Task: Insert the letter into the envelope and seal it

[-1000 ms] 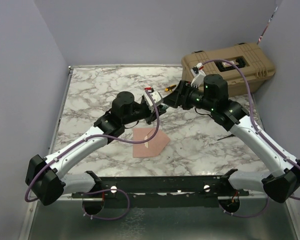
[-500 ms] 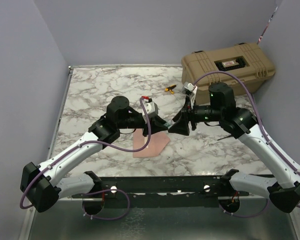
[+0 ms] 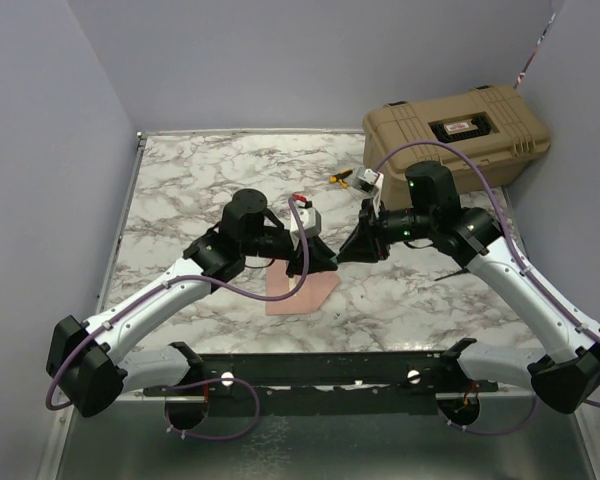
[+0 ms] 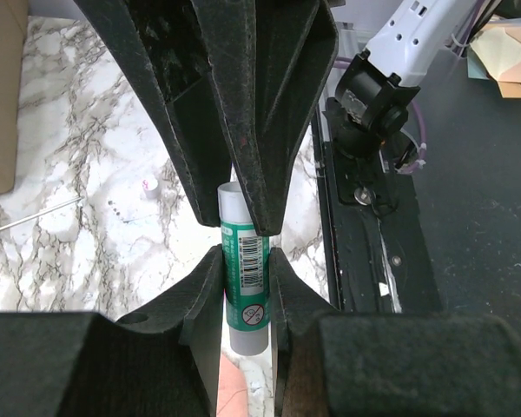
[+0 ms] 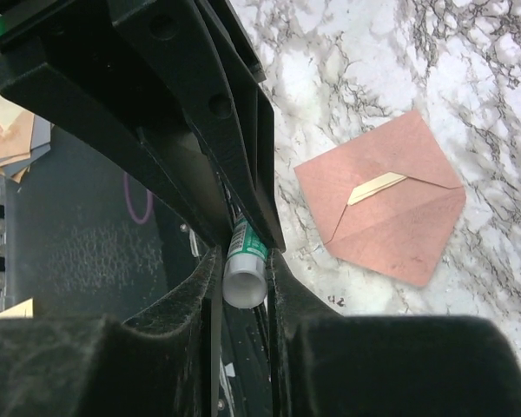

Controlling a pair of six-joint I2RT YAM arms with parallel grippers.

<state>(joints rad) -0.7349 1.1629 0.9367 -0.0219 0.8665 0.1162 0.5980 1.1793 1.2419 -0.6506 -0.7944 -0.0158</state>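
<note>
2 white arms (image 3: 160,300), blk joints (image 3: 80,365), purple cables (image 3: 435,144), blk textured jaws

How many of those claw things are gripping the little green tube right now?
2. The left gripper clamps the glue stick by its green body; the right gripper pinches its white end. They meet near the envelope. Neither is hidden.

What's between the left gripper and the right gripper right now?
A white glue stick with a green label, gripped by the left gripper and the right gripper from opposite ends. Both wrist views show it.
</note>
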